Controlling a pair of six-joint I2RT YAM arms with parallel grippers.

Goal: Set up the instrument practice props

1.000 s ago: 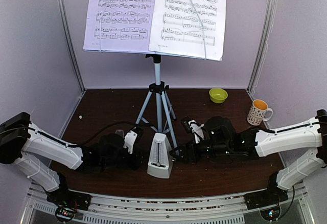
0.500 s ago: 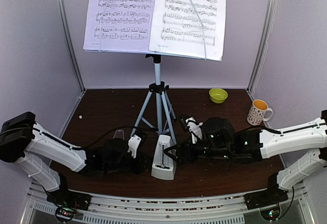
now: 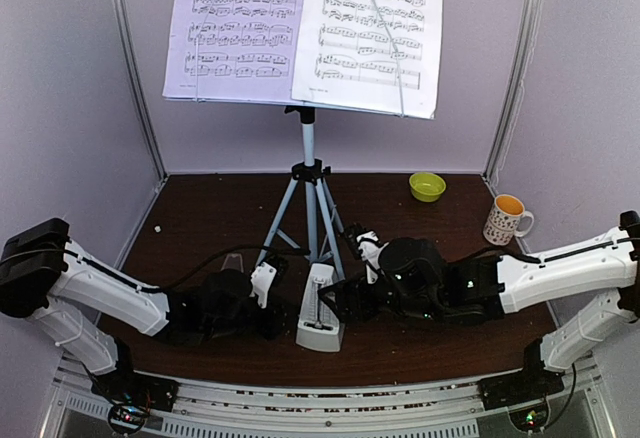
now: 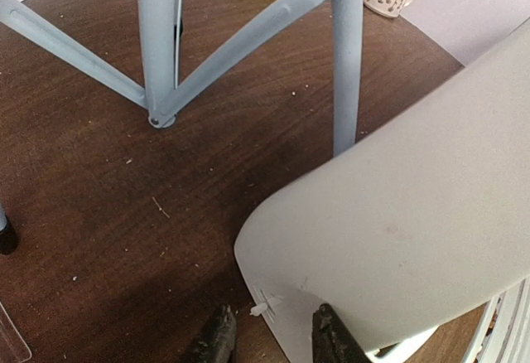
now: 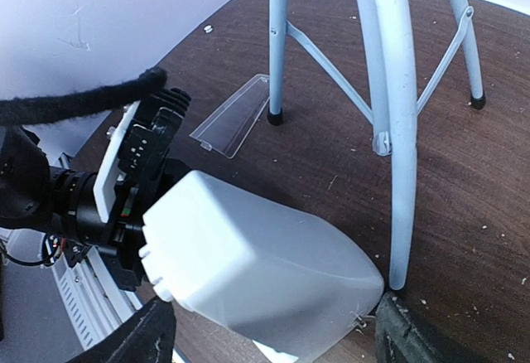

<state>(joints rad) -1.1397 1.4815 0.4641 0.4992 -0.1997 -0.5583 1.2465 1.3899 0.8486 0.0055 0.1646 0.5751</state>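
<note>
Though their tips are cut off, left jaws pinch the metronome (image 3: 318, 310), right jaws spread around it.

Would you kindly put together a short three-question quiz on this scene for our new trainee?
1. True or false: the metronome stands upright.
2. The right gripper is: A shut tight; B open, with a finger on each side of the metronome; C out of every view.
3. How many sheet-music pages rest on the music stand?
Key: 1 true; 2 B; 3 two.
</note>
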